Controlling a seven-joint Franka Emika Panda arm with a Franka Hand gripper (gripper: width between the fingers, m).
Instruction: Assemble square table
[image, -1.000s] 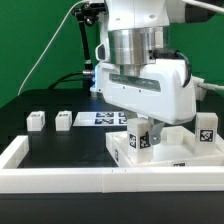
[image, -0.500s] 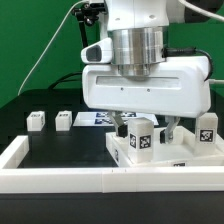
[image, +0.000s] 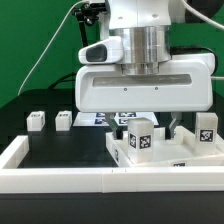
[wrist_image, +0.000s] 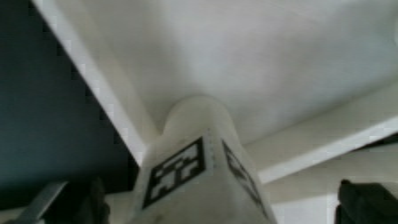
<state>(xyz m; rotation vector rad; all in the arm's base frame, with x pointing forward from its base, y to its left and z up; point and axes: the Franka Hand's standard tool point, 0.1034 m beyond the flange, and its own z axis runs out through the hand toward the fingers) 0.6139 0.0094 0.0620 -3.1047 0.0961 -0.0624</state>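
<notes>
Obs.: the gripper (image: 146, 124) is hanging directly over the square table top (image: 182, 160), with its jaws standing wide apart and gripping nothing. In the wrist view the dark fingertips (wrist_image: 43, 200) are flanking a tagged leg (wrist_image: 192, 165), and a clear gap is showing on each side.

The square table top is lying on the black worktop (image: 60, 145) at the exterior view's right, just behind the low white wall (image: 60, 178). The tagged leg (image: 141, 138) is standing upright on the top's near left corner, tag facing the camera. A second leg (image: 207, 130) is standing upright at the top's right side; I cannot tell how it is seated.

Two loose legs (image: 36, 120) (image: 64, 119) are sitting on the worktop at the exterior view's left, near each other but not touching. The marker board (image: 95, 118) is lying flat beside them, partly hidden by the gripper body.
</notes>
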